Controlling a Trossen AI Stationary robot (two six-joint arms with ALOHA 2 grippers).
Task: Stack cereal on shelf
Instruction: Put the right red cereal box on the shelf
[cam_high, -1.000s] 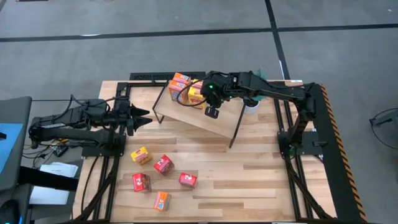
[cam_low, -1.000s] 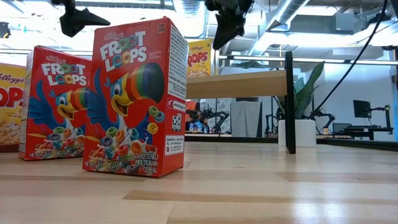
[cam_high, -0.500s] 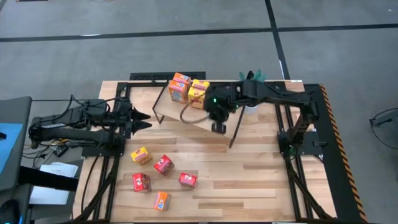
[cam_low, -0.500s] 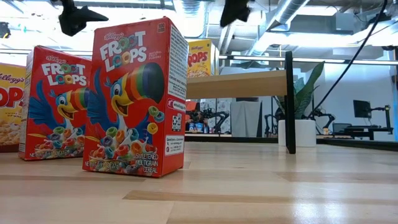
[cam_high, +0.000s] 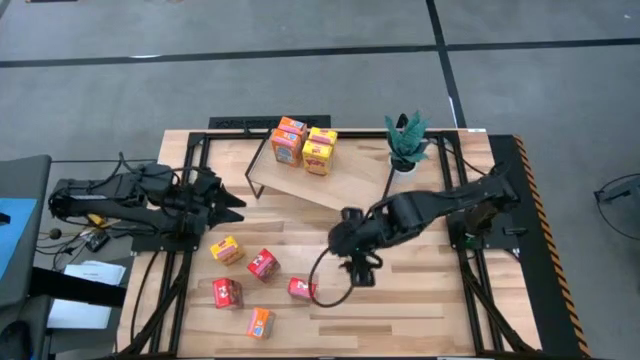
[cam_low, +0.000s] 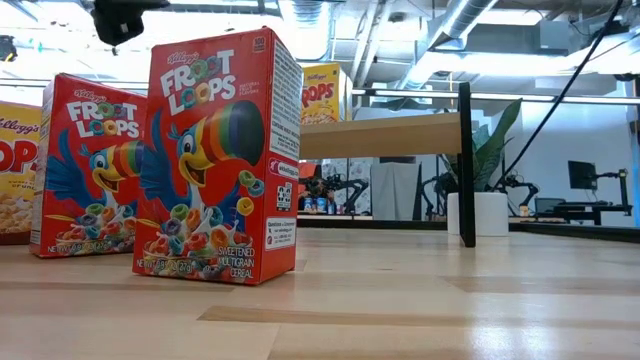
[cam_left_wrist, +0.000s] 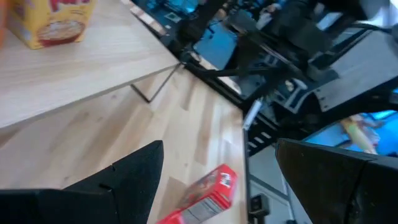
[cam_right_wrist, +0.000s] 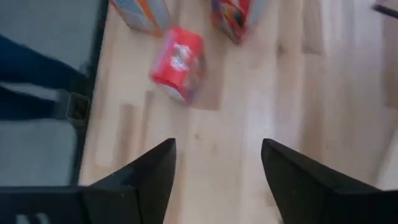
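Note:
Orange and yellow cereal boxes (cam_high: 305, 146) stand on the far left part of the light-wood shelf (cam_high: 340, 190); one shows as a yellow box (cam_left_wrist: 53, 22) in the left wrist view. Several red, orange and yellow boxes (cam_high: 263, 264) lie loose on the table at the near left, and two Froot Loops boxes (cam_low: 215, 160) stand there upright. My right gripper (cam_high: 360, 270) hovers open above the table, right of a red box (cam_right_wrist: 179, 62), with nothing between its fingers. My left gripper (cam_high: 232, 205) waits open at the table's left, level with the shelf's left end.
A potted plant (cam_high: 405, 140) stands at the far right behind the shelf. The shelf's thin black legs (cam_low: 465, 165) come down to the tabletop. Bare planks (cam_high: 420, 300) lie at the near right. A person's leg (cam_right_wrist: 25, 68) shows beyond the table's edge.
My right gripper has left the shelf and swung toward the table's near edge, ending over the tabletop beside the loose boxes, and its fingers have opened. The boxes on the shelf stay where they were. My left gripper has turned a little on the spot.

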